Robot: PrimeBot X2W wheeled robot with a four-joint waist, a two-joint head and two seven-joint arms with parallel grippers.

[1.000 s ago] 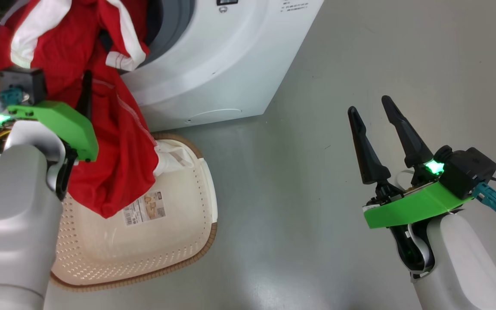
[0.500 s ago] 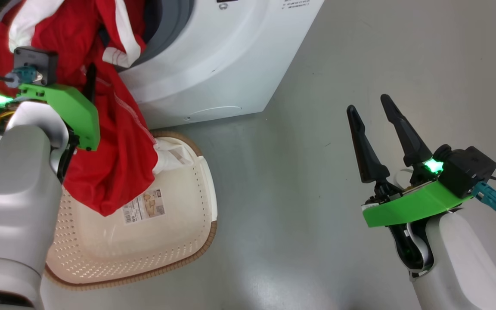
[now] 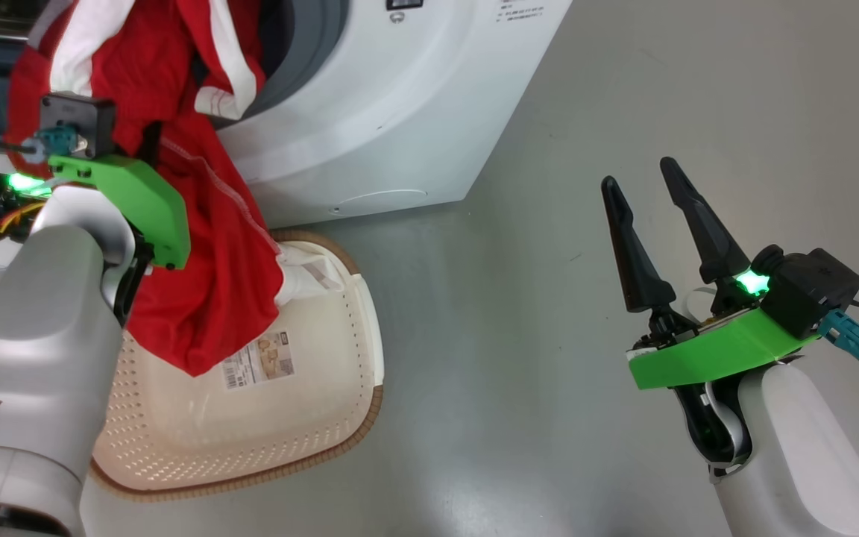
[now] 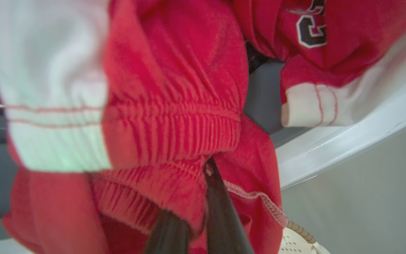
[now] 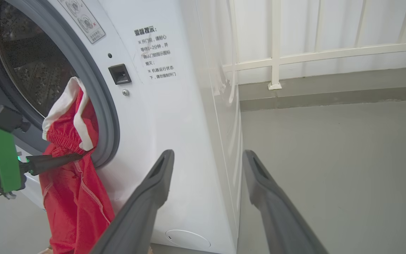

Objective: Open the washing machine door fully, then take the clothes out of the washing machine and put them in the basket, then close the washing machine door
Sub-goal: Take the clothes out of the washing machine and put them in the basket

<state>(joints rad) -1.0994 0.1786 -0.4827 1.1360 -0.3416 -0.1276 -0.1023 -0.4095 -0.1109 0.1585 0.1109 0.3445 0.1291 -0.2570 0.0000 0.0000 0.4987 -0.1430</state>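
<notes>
Illumination is bright, even and diffuse. The grey floor (image 3: 519, 418) carries broad soft glare patches — shadows are faint. In the left wrist view the clothes (image 4: 174, 106) sit close and blurred; the washing machine (image 5: 174, 116) bows from wide-angle distortion in the right wrist view.

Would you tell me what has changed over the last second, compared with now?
The left gripper edged toward the washing machine and closed on the elastic waistband of the red garment. Unchanged: the garment hangs from the machine over the basket; the right gripper waits open above the floor.
</notes>
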